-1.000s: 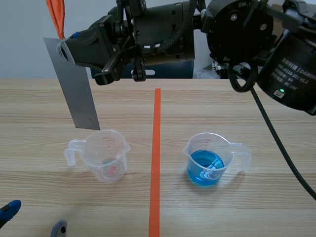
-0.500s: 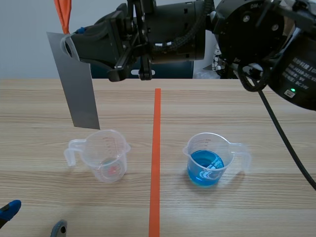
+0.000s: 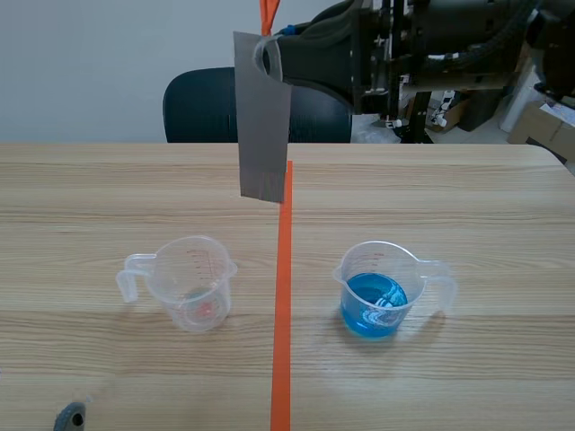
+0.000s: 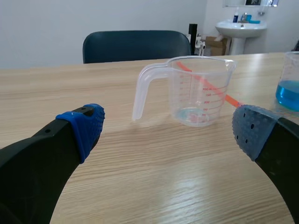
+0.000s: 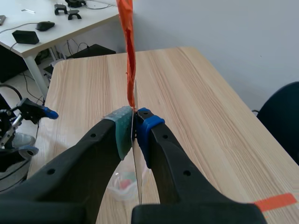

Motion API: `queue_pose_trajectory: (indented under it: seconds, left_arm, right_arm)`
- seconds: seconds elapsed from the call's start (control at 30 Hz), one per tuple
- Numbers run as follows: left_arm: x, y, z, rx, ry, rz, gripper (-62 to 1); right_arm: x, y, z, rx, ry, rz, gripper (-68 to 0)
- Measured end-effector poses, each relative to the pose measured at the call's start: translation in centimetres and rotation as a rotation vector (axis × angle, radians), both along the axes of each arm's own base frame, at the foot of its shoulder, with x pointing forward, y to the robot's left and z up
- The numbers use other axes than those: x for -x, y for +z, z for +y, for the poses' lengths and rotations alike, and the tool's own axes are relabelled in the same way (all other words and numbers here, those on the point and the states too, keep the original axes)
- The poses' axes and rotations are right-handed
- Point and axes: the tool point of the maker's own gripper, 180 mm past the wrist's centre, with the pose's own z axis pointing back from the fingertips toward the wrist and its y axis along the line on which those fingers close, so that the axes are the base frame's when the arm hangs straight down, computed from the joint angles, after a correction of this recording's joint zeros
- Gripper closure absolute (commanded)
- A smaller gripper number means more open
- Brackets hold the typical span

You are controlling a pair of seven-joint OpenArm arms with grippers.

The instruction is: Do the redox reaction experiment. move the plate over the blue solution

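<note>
A grey metal plate point(image 3: 263, 130) hangs upright above the orange centre line, an orange ribbon point(image 3: 268, 13) rising from its top. My right gripper point(image 3: 269, 59) is shut on the plate's upper end, the arm crossing high from the right. In the right wrist view the plate point(image 5: 136, 186) shows edge-on between the pads of my right gripper point(image 5: 134, 126), the orange ribbon point(image 5: 126, 46) ahead. The beaker of blue solution point(image 3: 377, 292) stands low to the plate's right. My left gripper point(image 4: 168, 133) is open near the table, facing the clear beaker point(image 4: 198, 91).
A clear measuring beaker point(image 3: 190, 283) with a trace of residue stands left of the orange tape line point(image 3: 283, 314). A dark chair point(image 3: 211, 106) sits behind the table's far edge. A grey fingertip point(image 3: 70, 417) shows at the near left edge.
My right gripper has carried the plate rightward, from above the clear beaker to over the centre line. The left gripper's blue pad has dropped out of the scene's lower left.
</note>
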Motion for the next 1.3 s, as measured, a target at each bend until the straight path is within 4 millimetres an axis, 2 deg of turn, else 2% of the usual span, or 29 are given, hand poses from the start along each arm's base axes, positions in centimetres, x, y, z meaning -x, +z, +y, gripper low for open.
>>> queue_pose_trajectory:
  seconds: [0.13, 0.3, 0.43, 0.57, 0.8, 0.97, 1.03, 1.13, 1.23, 1.3]
  left_arm:
    - [1.2, 0.3, 1.5, -0.056, -0.04, 0.028, -57.7]
    - [2.5, 1.7, 3.1, -0.049, -0.13, 0.075, -57.7]
    - [3.3, 3.1, 3.5, -0.087, -0.21, 0.081, -57.7]
    - [4.1, 4.7, 3.6, -0.114, -0.286, 0.081, -57.7]
    - [3.5, 9.3, 3.3, -0.108, -0.402, 0.01, -57.7]
    - [2.5, 11.9, 3.5, -0.106, -0.488, -0.005, -57.4]
    - [1.7, 13.0, 3.7, -0.104, -0.511, -0.02, -53.8]
    - [0.2, 14.5, 3.8, -0.105, -0.533, -0.055, -44.5]
    - [-1.6, 13.9, 3.6, -0.177, -0.568, -0.011, -31.2]
    - [-3.0, 14.4, 3.5, -0.183, -0.59, -0.01, -24.0]
  right_arm:
    - [-0.4, -0.3, -2.2, 0.008, -0.043, 0.005, -0.6]
    - [-0.3, -1.2, -5.1, 0.014, -0.099, 0.06, -0.6]
    - [0.1, -2.0, -7.1, 0.049, -0.131, 0.08, -0.6]
    - [0.9, -1.7, -8.8, 0.048, -0.151, 0.08, -0.6]
    - [3.0, -0.1, -11.9, 0.065, -0.159, 0.016, -0.6]
    - [5.1, 0.3, -12.8, 0.073, -0.102, -0.067, -0.6]
    - [5.8, -0.2, -12.9, 0.084, -0.079, -0.075, -0.6]
    - [6.3, -0.8, -12.9, 0.08, -0.069, -0.058, -0.6]
    - [6.2, -1.1, -13.3, 0.081, -0.081, -0.048, -0.6]
    - [6.0, -0.5, -13.5, 0.047, -0.09, -0.058, -0.6]
